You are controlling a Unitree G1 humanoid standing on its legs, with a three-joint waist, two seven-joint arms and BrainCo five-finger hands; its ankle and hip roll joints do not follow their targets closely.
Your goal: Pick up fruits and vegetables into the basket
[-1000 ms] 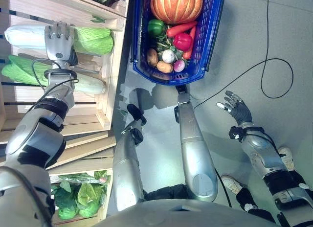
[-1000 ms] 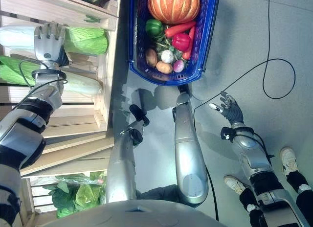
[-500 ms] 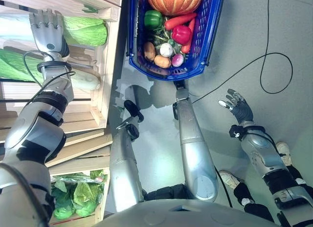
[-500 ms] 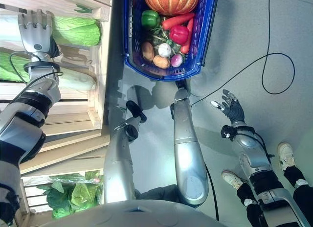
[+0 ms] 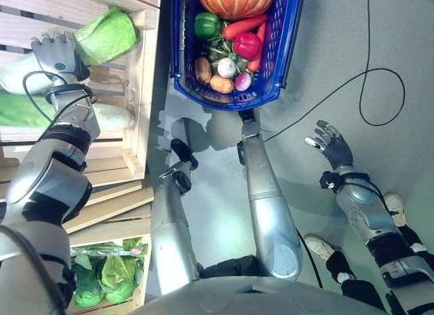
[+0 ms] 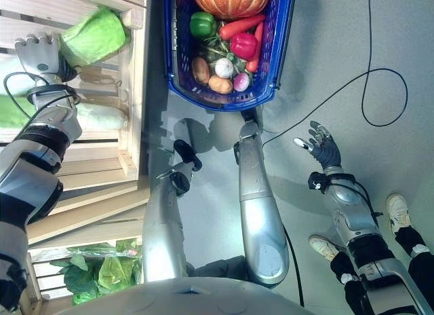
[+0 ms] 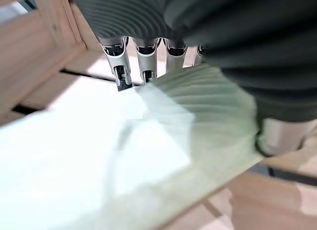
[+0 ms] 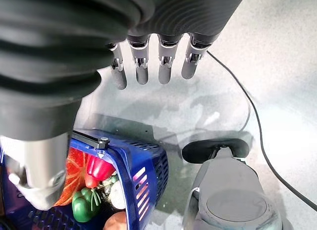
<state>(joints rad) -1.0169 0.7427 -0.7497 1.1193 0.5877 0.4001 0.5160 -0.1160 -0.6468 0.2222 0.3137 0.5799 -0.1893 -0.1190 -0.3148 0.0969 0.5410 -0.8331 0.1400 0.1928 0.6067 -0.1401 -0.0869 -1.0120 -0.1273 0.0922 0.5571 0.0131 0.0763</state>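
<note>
The left hand [image 5: 55, 55] is inside the wooden crate [image 5: 144, 91], with its fingers and thumb closing round a cabbage [image 5: 105, 35]; the left wrist view shows the pale green leaves pressed against the palm. One second ago this cabbage lay flat across the crate under the straight fingers. It now stands tilted, with its green end raised toward the crate's rim, but the grasp is still being made and the lift has not begun. A second, paler cabbage [image 5: 112, 115] lies on the slats beside the left forearm. The blue basket [image 5: 285, 57] stands on the floor just beside the crate and already holds a pumpkin [image 5: 236, 1], a green pepper [image 5: 206, 25], a red pepper [image 5: 247, 45], a carrot [image 5: 243, 27] and several small round vegetables. The right hand [image 5: 332, 146] hangs over the floor well apart from the basket, fingers spread and relaxed, holding nothing. The next step after the grasp appears to be carrying the cabbage over the crate wall into the basket. The free space in the basket looks limited.
</note>
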